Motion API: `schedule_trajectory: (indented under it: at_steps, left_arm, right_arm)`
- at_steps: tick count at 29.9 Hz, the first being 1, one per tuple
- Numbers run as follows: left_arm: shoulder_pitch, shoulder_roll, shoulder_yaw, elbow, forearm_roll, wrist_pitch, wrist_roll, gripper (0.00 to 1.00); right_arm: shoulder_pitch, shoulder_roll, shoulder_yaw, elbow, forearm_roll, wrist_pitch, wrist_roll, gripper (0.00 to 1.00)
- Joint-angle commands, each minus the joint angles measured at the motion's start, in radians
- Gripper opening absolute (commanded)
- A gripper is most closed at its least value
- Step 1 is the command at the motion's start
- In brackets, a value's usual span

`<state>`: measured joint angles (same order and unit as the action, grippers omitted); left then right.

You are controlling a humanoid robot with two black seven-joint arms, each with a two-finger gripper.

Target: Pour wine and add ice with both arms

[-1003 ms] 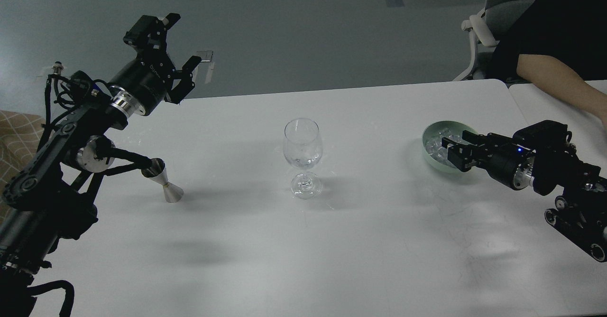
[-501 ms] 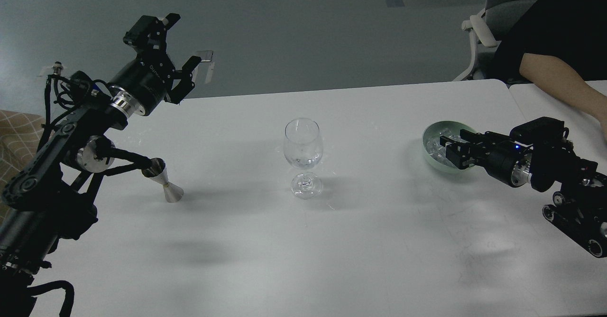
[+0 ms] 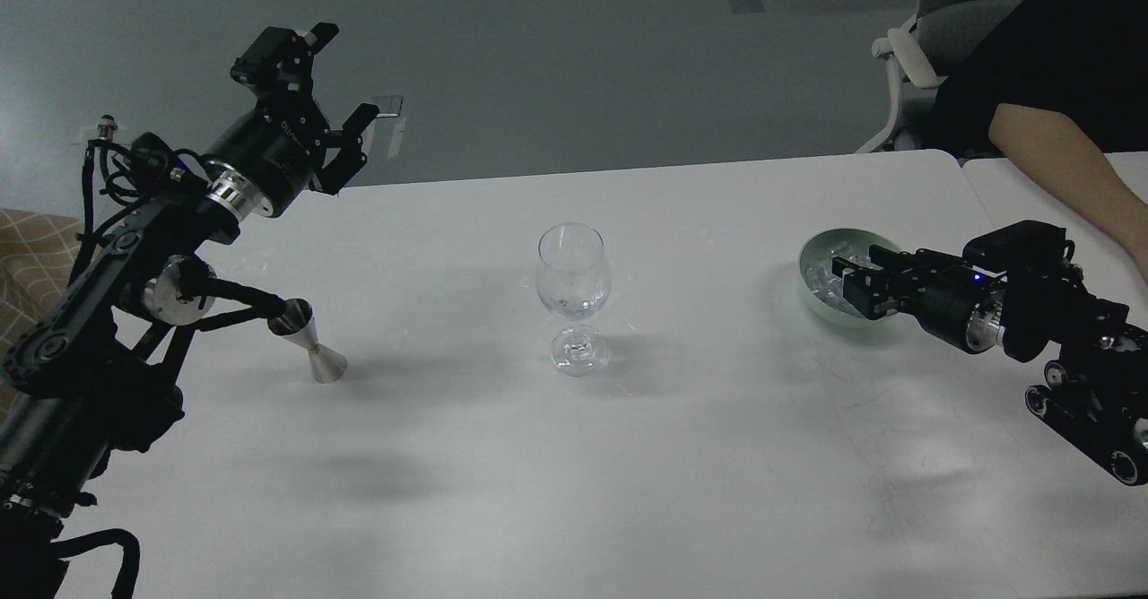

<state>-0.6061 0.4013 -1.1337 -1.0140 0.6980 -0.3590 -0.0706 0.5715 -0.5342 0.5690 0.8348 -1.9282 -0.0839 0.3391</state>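
A clear stemmed wine glass (image 3: 572, 281) stands upright at the middle of the white table (image 3: 700, 438). A pale green bowl (image 3: 814, 301) at the right holds several clear ice cubes (image 3: 820, 273). My right gripper (image 3: 847, 282) reaches into the bowl from the right, its two fingers a little apart over the ice; I cannot tell whether a cube lies between them. My left gripper (image 3: 344, 77) is open and empty, raised high above the table's back left edge. A silver double-cone jigger (image 3: 316, 348) stands on the table below my left arm.
A person's bare forearm (image 3: 1063, 164) rests on a second table (image 3: 1022, 188) at the far right, close behind my right arm. An office chair (image 3: 924, 43) stands behind it. Grey floor lies beyond the table's back edge.
My right gripper has barely moved inside the bowl. The person's forearm has drawn back a little to the right. My left arm has barely moved.
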Motion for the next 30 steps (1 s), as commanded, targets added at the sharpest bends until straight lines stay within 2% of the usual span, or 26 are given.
schedule_trajectory:
  at_steps: [1,12,17,19,24,30]
  left_arm:
    - [0.0,0.001,0.0,0.0,0.0,0.0,0.0,0.98]
    - [0.0,0.004,-0.003,0.0,0.0,0.0,0.0,0.98]
    - [0.002,0.004,-0.003,0.0,0.0,0.0,0.0,0.98]
    - [0.0,0.002,-0.003,0.0,0.0,0.002,0.0,0.98]
    - [0.002,0.002,-0.003,0.0,-0.002,0.002,0.0,0.98]
    - [0.0,0.001,-0.003,0.0,0.0,0.002,0.0,0.98]
  right_arm:
    - [0.002,-0.001,0.0,0.001,0.0,0.007,0.0,0.53]
    - [0.001,-0.001,0.0,0.003,0.002,0.012,0.0,0.45]
    - [0.002,-0.001,0.0,0.004,0.002,0.021,0.0,0.34]
    - [0.002,-0.001,0.0,0.004,0.002,0.021,0.0,0.25]
    - [0.004,-0.001,0.0,0.009,0.005,0.021,0.0,0.16]
    - [0.011,-0.01,0.002,0.014,0.008,0.021,0.0,0.11]
